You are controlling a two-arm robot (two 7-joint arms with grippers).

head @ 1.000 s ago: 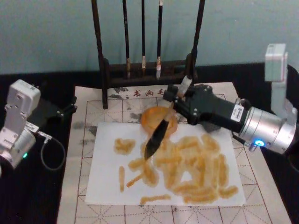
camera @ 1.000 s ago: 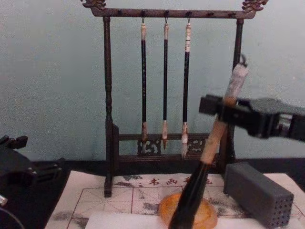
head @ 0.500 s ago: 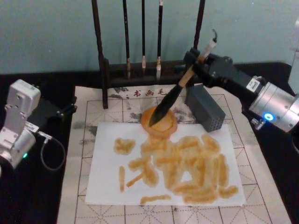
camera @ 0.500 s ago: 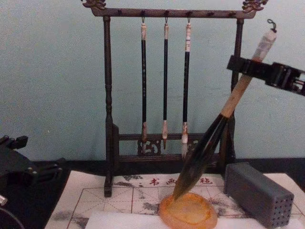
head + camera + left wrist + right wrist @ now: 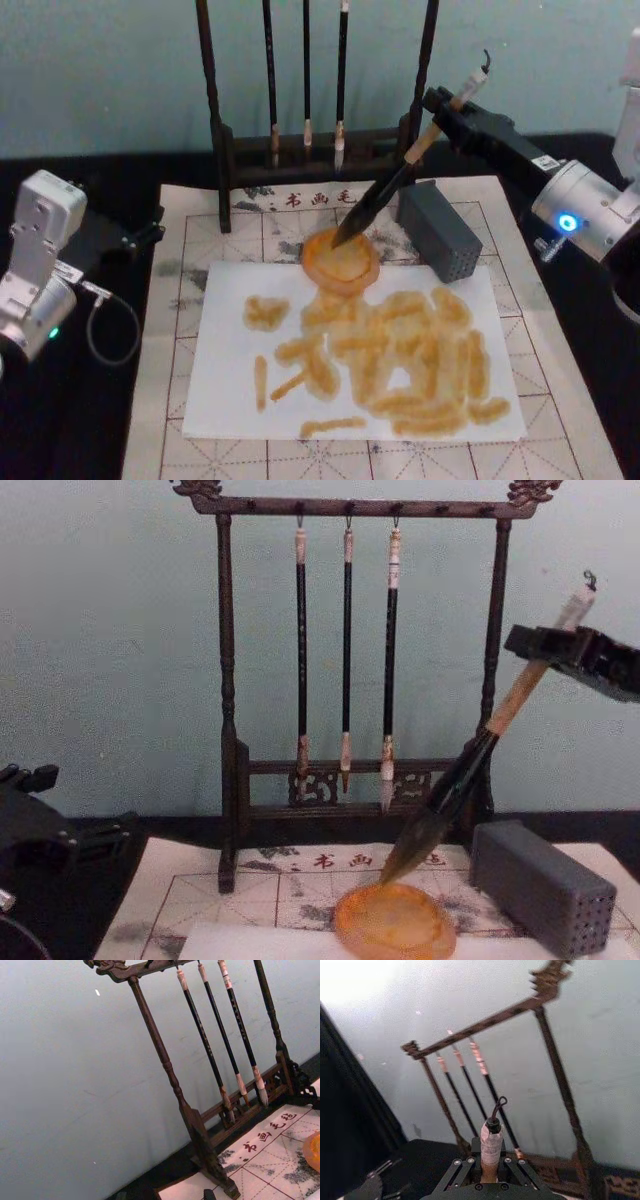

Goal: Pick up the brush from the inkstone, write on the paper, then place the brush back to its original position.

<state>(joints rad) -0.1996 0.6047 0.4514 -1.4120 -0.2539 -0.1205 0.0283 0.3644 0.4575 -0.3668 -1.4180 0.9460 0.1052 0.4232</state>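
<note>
My right gripper is shut on the brush high on its tan handle, up at the back right. The brush slopes down and to the left, its dark tip at the far rim of the orange inkstone; contact there cannot be made out. In the chest view the brush leans from the right gripper down to the inkstone. The right wrist view has the whitish end cap standing out of the right gripper. The paper carries many orange strokes. My left gripper is parked at the left.
A dark wooden brush rack with three thin hanging brushes stands just behind the inkstone. A grey block with small holes sits right of the inkstone, under the brush handle. The beige grid mat lies under the paper.
My right gripper has carried the brush back and to the right, off the paper. The tip went from over the paper into the inkstone and now sits at its far rim.
</note>
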